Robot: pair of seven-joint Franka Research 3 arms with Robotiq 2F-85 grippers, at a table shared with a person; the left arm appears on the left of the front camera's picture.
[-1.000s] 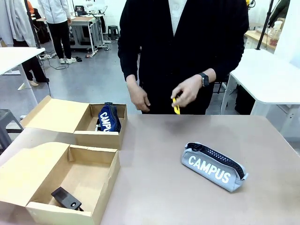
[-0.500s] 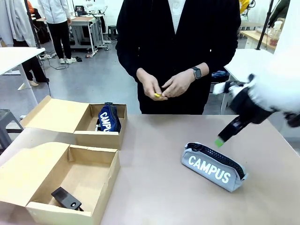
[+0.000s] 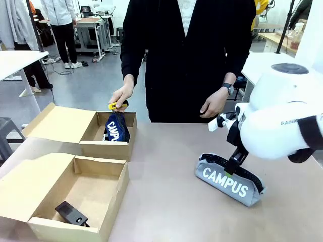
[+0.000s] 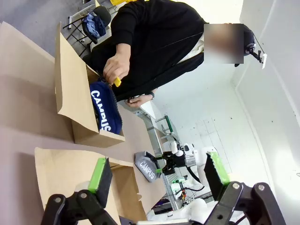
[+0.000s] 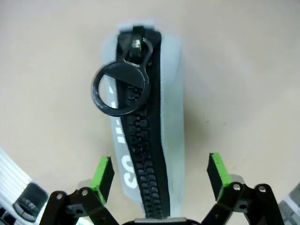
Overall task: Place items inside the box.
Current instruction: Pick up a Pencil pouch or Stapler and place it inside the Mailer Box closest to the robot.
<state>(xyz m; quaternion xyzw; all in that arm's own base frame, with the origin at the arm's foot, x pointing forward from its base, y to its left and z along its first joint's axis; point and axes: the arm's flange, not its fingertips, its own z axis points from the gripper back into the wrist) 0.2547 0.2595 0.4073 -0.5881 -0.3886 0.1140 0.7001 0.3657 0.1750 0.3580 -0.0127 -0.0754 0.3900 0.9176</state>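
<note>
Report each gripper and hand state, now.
Left gripper: open, empty.
Right gripper: open, straddling grey CAMPUS pouch.
Person's hand over box: holds yellow utility knife.
Person's other hand: empty.

White rounded right arm (image 3: 282, 121), black pincer (image 5: 161, 171) with green pads (image 5: 103, 174).

The grey zip pouch (image 3: 229, 179) with white "CAMPUS" lettering lies on the bench right of the boxes, its closed black zip uppermost and a ring pull at one end. The navy zip pencil pouch (image 3: 117, 128) lies lengthwise in the far cardboard box (image 3: 108, 146), and the black stapler (image 3: 71, 214) lies flat in the near box (image 3: 116, 194). The slim yellow-and-black utility knife (image 3: 117, 105) is pinched in the person's hand (image 3: 121, 95) just above the far box.
</note>
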